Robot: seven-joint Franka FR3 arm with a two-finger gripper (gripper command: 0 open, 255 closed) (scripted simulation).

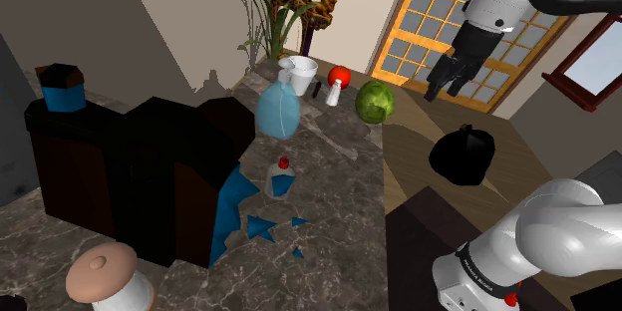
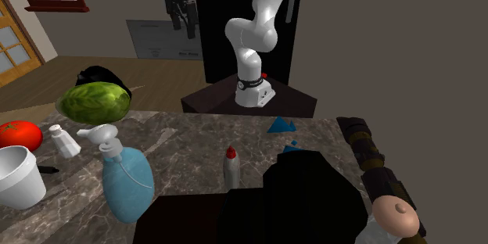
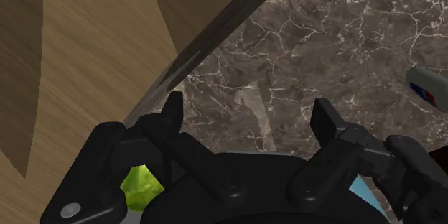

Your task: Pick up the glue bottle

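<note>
The marble surface (image 1: 339, 189) is crowded, so lots can go wrong.

The big black block (image 1: 150, 169) stands right by the glue bottle. If the hand comes in from that side, it can knock into the block, b/c there is little room there.

The hand (image 1: 446, 82) hangs high up, out past the surface edge, fingers spread wide w/ nothing in them. It is well apart from the glue bottle, so it has a long way to go, & a long way means more stuff to bump.

The blue spray bottle (image 1: 278, 110) is tall. It stands between the far clutter & the glue bottle. A low swing can tip it over.

The green cabbage (image 1: 375, 102) sits near the surface edge, under the hand's side. It is round, so a bump may roll it off.

The glue bottle (image 1: 282, 177) stands upright w/ a red cap, near the middle of the surface, by a blue patch. It is thin. If one finger touches first, it can fall or slide away.

The small white shaker (image 1: 333, 94) sits by a red tomato (image 1: 339, 75). White + red looks like the glue bottle, so the hand may go for the wrong thing.
</note>
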